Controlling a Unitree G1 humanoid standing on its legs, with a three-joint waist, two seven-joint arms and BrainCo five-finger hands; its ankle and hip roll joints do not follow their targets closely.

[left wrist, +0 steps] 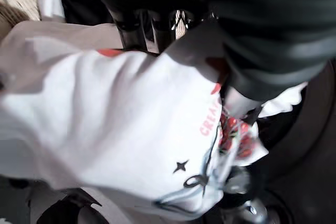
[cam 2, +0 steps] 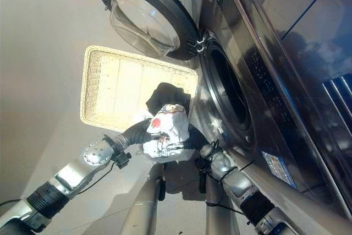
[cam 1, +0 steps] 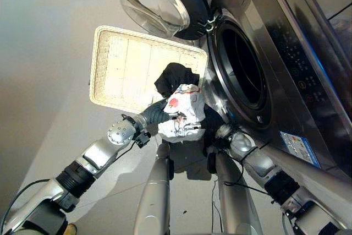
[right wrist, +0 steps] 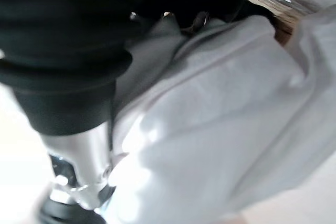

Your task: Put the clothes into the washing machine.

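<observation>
Your left hand [cam 1: 160, 113] and your right hand [cam 1: 213, 120] are both pressed into one bundle of cloth, one from each side. The two hands have dark ribbed covers. The left fingers are nearly closed; the right ones are buried in the cloth, so I cannot tell if they are clenched or loose.

In the bundle you can count one piece: one white garment [cam 1: 183, 115] with red and dark print; one black garment [cam 1: 175, 77] lies apart in the basket on the far side of it. The bundle is held up in front of the washing machine [cam 1: 286, 70], near the lower edge of its round opening [cam 1: 243, 70], and it is still outside the drum.

Around this there is one flat wicker basket [cam 1: 127, 67] on the floor [cam 1: 49, 53], just beyond the bundle on your left side. The black garment lies in its near right corner. The one glass door [cam 1: 157, 1] of the machine stands swung open above the basket.
</observation>
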